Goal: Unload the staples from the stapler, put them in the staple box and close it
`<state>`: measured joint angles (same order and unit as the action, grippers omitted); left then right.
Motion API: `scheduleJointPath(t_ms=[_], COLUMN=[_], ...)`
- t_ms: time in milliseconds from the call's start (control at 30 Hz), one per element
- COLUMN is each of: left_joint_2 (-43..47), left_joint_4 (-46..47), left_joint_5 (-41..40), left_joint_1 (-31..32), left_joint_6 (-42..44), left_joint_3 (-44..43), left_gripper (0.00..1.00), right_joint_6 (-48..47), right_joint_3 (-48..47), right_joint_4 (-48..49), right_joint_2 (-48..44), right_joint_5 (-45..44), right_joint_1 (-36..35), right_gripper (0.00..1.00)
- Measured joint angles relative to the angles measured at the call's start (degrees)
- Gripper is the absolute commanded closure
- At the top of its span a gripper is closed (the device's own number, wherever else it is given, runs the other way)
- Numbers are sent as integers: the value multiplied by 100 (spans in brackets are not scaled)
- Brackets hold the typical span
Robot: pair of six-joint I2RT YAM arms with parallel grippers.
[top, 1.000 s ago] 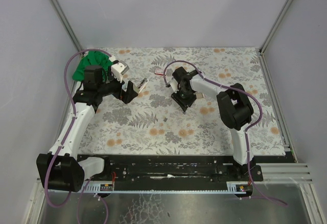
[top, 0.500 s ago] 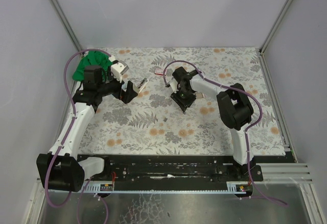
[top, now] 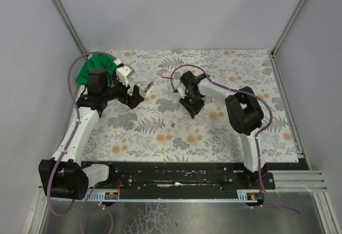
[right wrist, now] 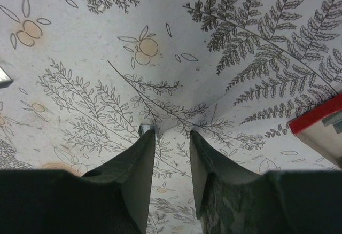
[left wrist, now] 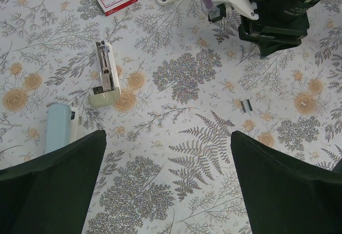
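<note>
The staples [left wrist: 246,104] lie loose on the counter [top: 214,138], a short grey strip right of centre in the left wrist view, where they lay a second ago, touched by nothing. Beyond them the right claw [right wrist: 172,132] has drawn its fingers closer. Its tips press the patterned cover, which puckers in the narrow gap, and nothing is surely pinched. By my reading the strip is already out, and this claw is closing well to one side of it. The left claw [left wrist: 168,133] stays spread wide and empty. Farther off, the white stapler [left wrist: 105,76] lies open at left, the pale blue stapler [left wrist: 60,130] lower left, the red-and-white box [left wrist: 117,0] upper left. Open counter lies lower right in the top view; walls close the far and side edges
</note>
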<state>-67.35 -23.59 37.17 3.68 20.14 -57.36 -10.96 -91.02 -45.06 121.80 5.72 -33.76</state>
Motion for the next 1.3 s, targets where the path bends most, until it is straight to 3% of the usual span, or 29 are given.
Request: scheduleJointPath(t_ms=[133,300,533,1300], left_joint_2=[0,0,0,0], left_joint_4=[2,2,2,4], left_joint_5=[0,2,7,15], left_joint_1=[0,2,0,0], left_joint_6=[0,0,0,0], left_joint_3=[0,0,0,0], left_gripper=[0,0,0,0], right_joint_6=[-7,-17,-39,74], right_joint_3=[-13,-13,-31,-79], right_joint_4=[-46,-61,-111,201], right_joint_2=[31,31,55,-192], right_joint_5=[0,2,50,-170], right_joint_1=[0,0,-2,44], right_gripper=[64,75,100,100])
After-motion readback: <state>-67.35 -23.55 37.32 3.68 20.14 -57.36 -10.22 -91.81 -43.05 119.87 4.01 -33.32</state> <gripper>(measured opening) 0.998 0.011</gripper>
